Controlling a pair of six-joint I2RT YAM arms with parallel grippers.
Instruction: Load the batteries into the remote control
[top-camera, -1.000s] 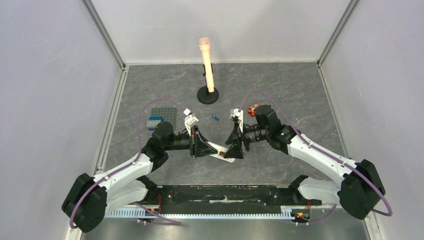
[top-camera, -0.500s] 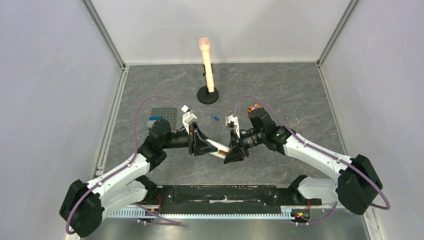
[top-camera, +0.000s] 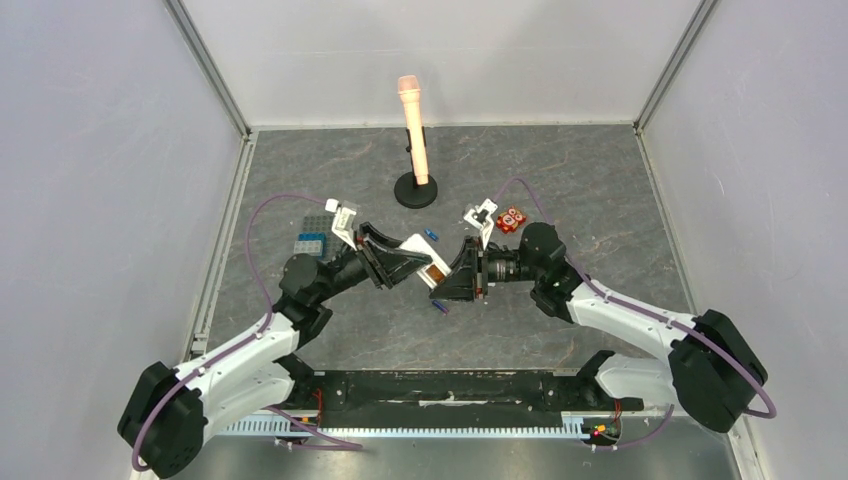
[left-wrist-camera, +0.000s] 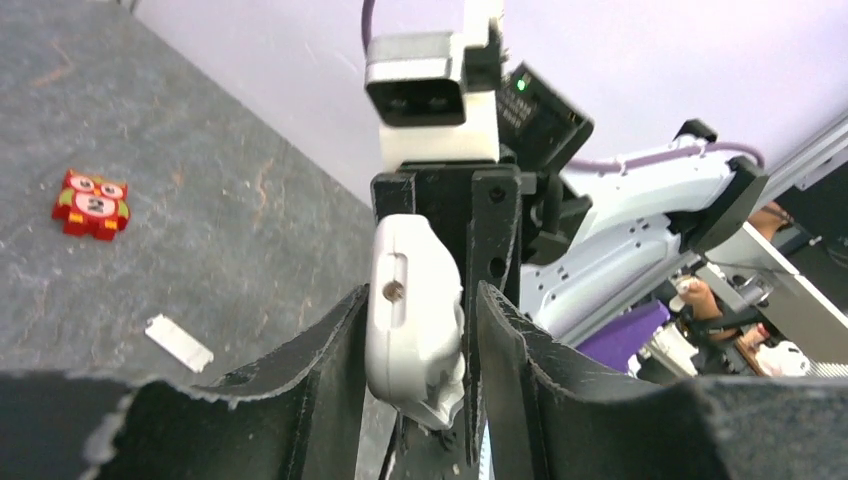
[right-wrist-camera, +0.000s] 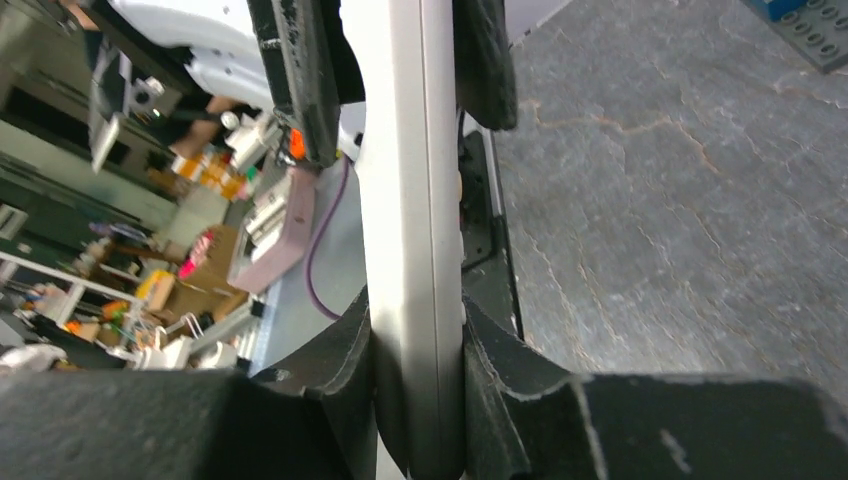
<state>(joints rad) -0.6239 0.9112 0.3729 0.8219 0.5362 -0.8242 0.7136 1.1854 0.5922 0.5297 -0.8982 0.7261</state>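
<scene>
The white remote control (top-camera: 422, 252) hangs above the table between both grippers, edge-on in the wrist views (left-wrist-camera: 412, 300) (right-wrist-camera: 410, 200). My right gripper (top-camera: 452, 272) (right-wrist-camera: 415, 310) is shut on it, both pads pressed flat against its sides. My left gripper (top-camera: 405, 258) (left-wrist-camera: 420, 300) straddles the remote's other end. Its left finger touches the remote and a gap shows at the right finger. One small blue battery (top-camera: 431, 235) lies on the table just beyond the remote. Another battery (top-camera: 440, 307) lies on the near side, below the right gripper.
A pink microphone on a black stand (top-camera: 413, 130) rises at the back centre. The grey studded plate with a blue brick (top-camera: 318, 232) lies behind the left arm. A red block (top-camera: 512, 219) (left-wrist-camera: 92, 203) sits right of the grippers, and a small white strip (left-wrist-camera: 178, 342) lies on the table.
The right gripper has closed on the remote, and the left jaws have widened around it. Both arms carried the remote away from the bases, uncovering a battery on the near side.
</scene>
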